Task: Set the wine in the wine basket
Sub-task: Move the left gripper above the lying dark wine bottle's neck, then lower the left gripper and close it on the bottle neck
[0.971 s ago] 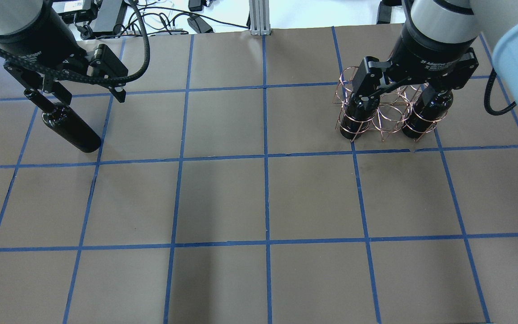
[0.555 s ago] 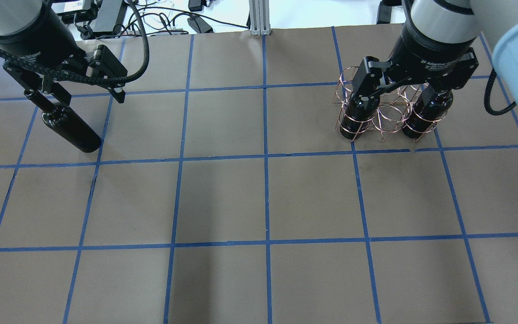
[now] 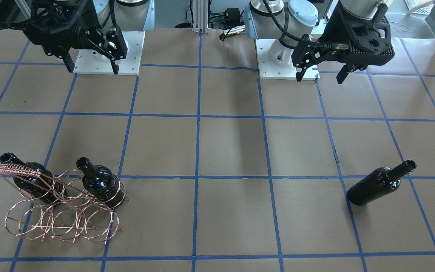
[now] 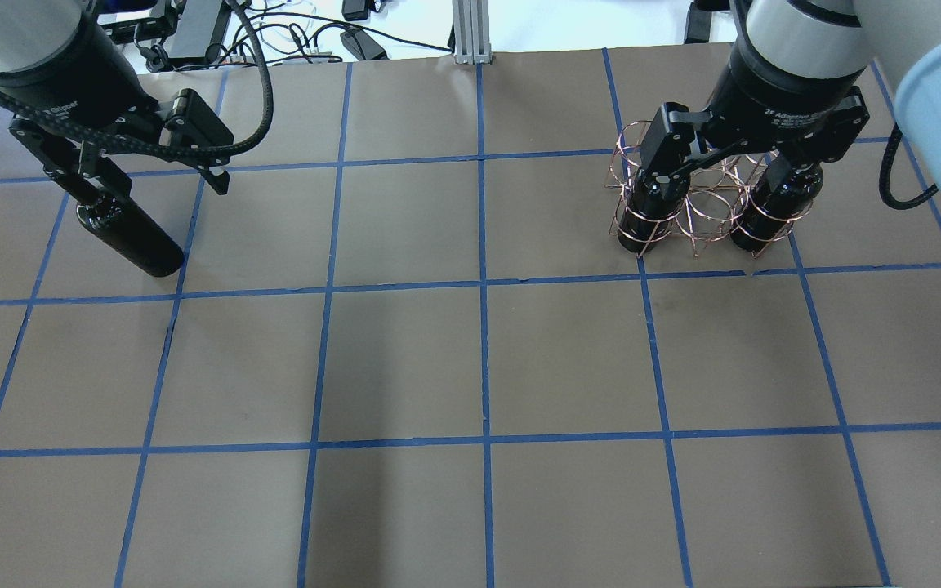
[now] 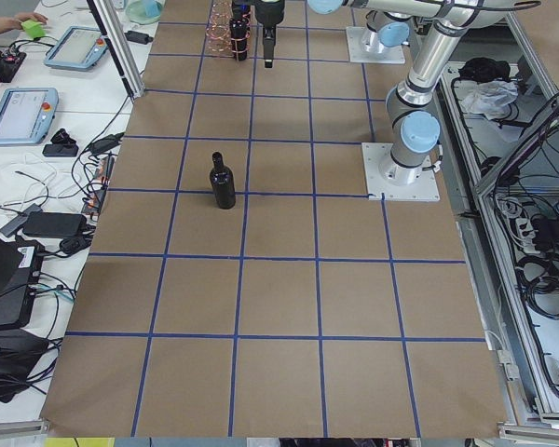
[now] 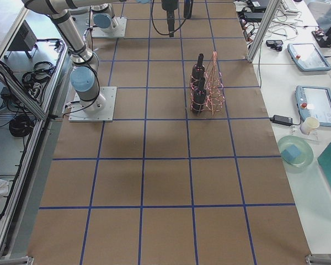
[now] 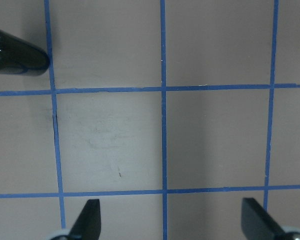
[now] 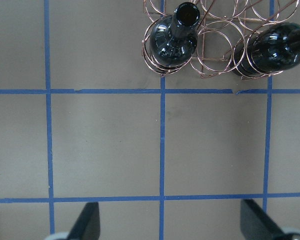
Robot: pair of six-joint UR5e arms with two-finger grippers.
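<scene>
A loose black wine bottle (image 3: 378,183) stands upright on the brown table; it also shows in the overhead view (image 4: 127,237), the left side view (image 5: 224,182) and the left wrist view's top-left corner (image 7: 15,57). My left gripper (image 4: 164,184) hangs open and empty above it, to one side (image 3: 320,77). The copper wire wine basket (image 3: 62,211) holds two more black bottles (image 3: 32,181) (image 3: 98,183), necks up. My right gripper (image 4: 724,184) is open and empty, high beside the basket (image 8: 220,45).
The two arm bases (image 3: 108,56) (image 3: 285,56) stand on white plates at the robot's side. An aluminium post (image 4: 470,33) and cables lie past the far edge. Blue tape lines grid the table (image 4: 487,359).
My left gripper has shifted slightly, so its finger now covers the loose bottle's neck in the overhead view. The right arm, basket and bottles have not moved.
</scene>
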